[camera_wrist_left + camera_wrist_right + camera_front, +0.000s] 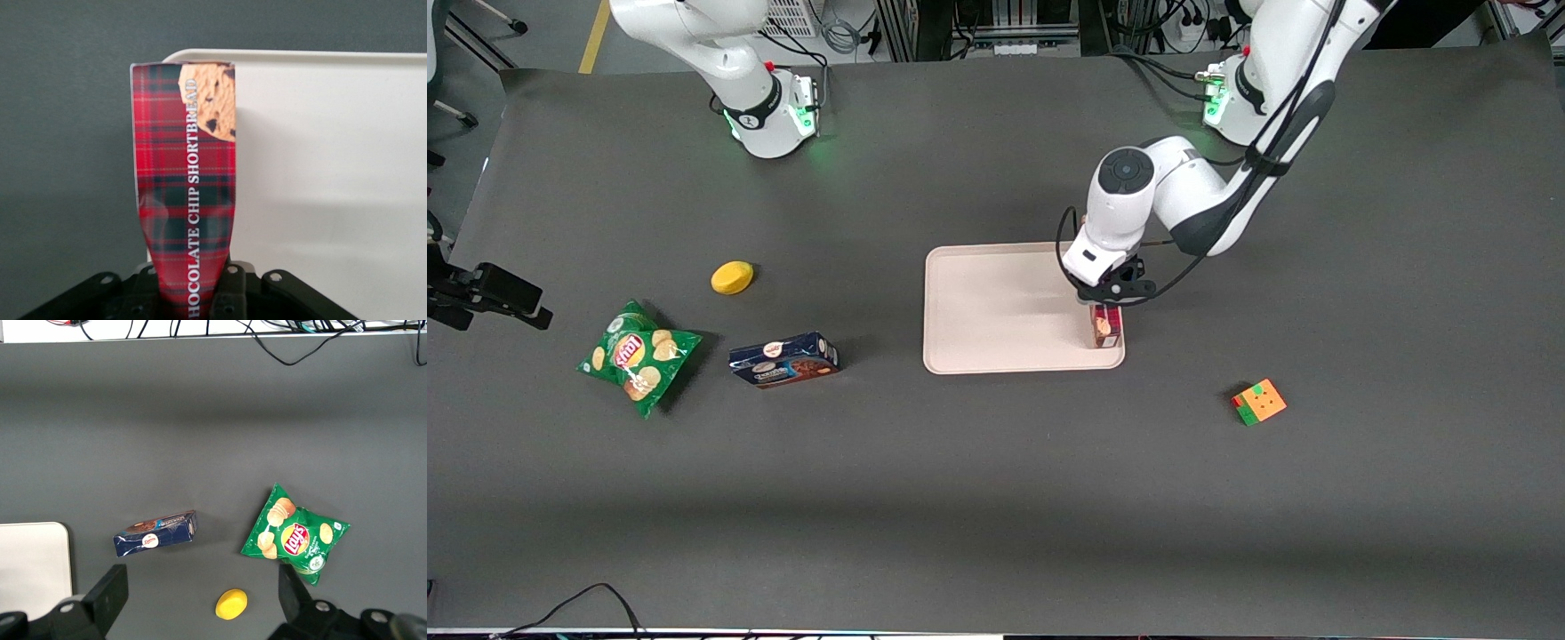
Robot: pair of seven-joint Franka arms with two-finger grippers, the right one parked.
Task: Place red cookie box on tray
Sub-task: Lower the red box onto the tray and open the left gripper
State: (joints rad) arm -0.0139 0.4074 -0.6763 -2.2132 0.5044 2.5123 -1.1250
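Note:
The red cookie box, a long narrow red tartan carton with a cookie picture, hangs upright over the corner of the pale beige tray nearest the front camera, toward the working arm's end. My left gripper is right above it and shut on its upper end. In the left wrist view the box runs out from between the black fingers, its lower end at the tray's rim. The gripper squeezes the carton in visibly.
A dark blue cookie box, a green chip bag and a yellow object lie toward the parked arm's end. An orange and green cube lies toward the working arm's end, nearer the front camera than the tray.

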